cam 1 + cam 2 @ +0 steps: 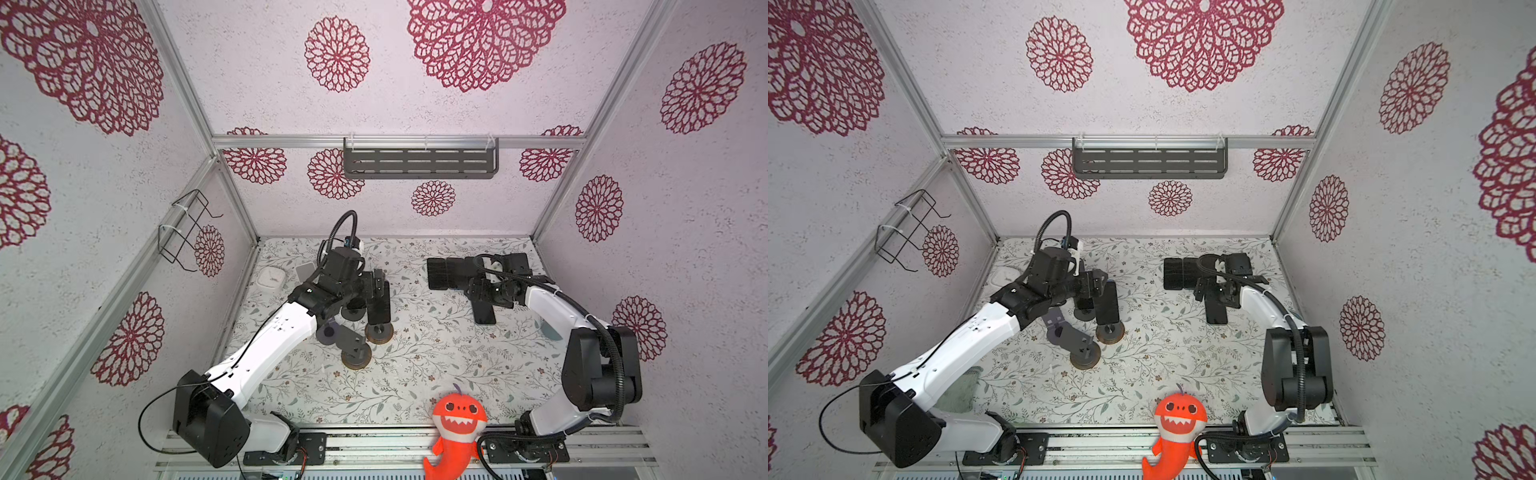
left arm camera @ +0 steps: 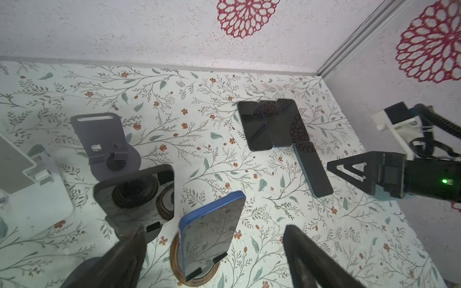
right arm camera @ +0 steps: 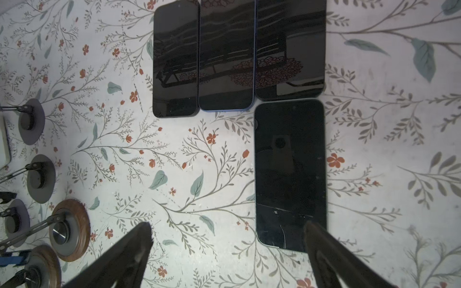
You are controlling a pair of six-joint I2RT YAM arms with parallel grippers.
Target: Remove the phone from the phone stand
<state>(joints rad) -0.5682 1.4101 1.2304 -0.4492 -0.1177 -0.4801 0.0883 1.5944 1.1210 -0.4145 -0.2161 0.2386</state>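
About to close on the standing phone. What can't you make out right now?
- Left wrist view: left gripper fingertips are blurred; their depth against the blue phone is unclear.
- Same view: the phone hides most of its wooden-based stand behind it.
- Both top views: the gripper covers the phone's upper end.

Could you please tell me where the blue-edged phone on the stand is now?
In the left wrist view, the blue-edged phone leans on the wood-based stand on the robot's left, right at the left gripper.

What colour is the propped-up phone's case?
Blue; the phone shows best in the left wrist view.
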